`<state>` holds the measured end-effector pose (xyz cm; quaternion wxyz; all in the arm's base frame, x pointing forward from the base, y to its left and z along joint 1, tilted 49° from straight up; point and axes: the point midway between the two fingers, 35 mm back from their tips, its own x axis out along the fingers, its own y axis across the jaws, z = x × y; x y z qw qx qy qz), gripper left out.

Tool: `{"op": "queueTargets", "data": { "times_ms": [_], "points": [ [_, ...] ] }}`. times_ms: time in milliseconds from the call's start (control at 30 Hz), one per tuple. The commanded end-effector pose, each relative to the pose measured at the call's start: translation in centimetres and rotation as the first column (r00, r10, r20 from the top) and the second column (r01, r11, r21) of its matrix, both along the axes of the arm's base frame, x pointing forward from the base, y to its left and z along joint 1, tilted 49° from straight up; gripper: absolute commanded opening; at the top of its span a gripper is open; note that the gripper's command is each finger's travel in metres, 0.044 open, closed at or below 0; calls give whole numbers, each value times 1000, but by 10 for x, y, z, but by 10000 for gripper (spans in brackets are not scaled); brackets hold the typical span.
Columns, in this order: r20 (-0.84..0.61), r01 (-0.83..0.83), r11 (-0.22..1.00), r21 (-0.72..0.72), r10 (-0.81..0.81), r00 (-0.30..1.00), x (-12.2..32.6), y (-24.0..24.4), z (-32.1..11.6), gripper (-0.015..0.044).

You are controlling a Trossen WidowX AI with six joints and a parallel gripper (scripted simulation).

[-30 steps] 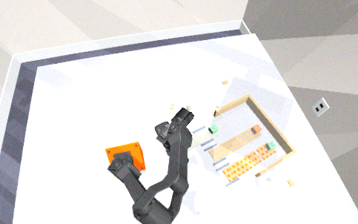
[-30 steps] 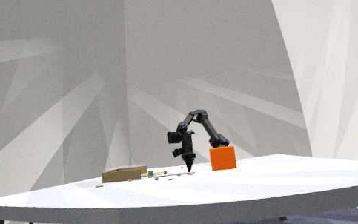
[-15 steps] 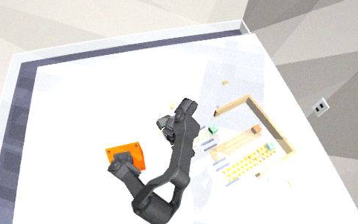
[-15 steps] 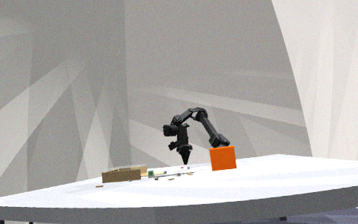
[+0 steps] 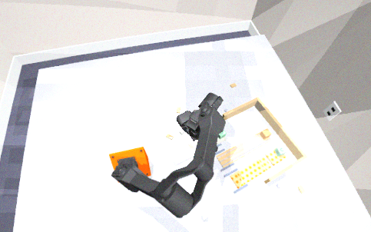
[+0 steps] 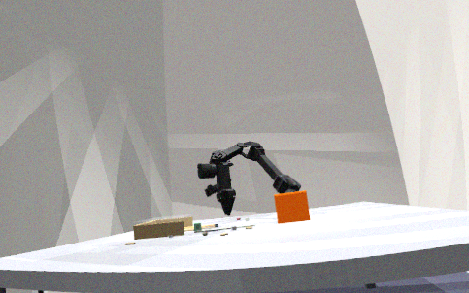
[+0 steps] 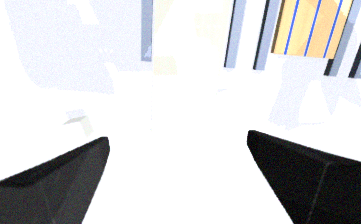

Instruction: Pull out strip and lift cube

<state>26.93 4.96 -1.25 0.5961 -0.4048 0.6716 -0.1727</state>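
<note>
My gripper [image 6: 228,213] [image 7: 180,139] is open and empty, raised above the table in front of the strips' near ends. In the wrist view a pale strip [image 7: 211,30] lies ahead between grey rails, washed out by glare; its near end is unclear. A blue-lined orange strip [image 7: 308,27] [image 5: 224,159] lies to its right, with an orange cube [image 5: 265,134] toward its far end; glare hides whether it is whole. The dotted strip [image 5: 248,173] shows a gap before its far piece, where a green cube [image 5: 279,151] sits. Another green cube [image 5: 222,134] shows beside the arm. No label is readable.
A wooden border [image 5: 283,132] [image 6: 159,229] stands around the strips' far ends. Grey-blue rails [image 7: 233,35] flank the near ends. A small pale block [image 7: 83,124] lies left of the fingers. Small tan pieces [image 5: 233,85] [image 5: 170,137] are scattered about. The orange base block [image 5: 142,157] [image 6: 291,208] stands under the arm.
</note>
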Motion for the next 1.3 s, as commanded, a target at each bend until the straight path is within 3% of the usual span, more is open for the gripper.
{"op": "queueTargets", "data": {
  "times_ms": [0, 900, 1133, 1267],
  "points": [
    [1, -5, 1000, -4, 5, 1000, 14, 4, -1, 440],
    [6, -5, 1000, -3, 5, 1000, 121, 31, -6, 440],
    [6, -5, 1000, -2, 5, 1000, 122, 25, -12, 256],
    [6, -5, 1000, -2, 5, 1000, 123, 20, -17, 250]
  ]
}}
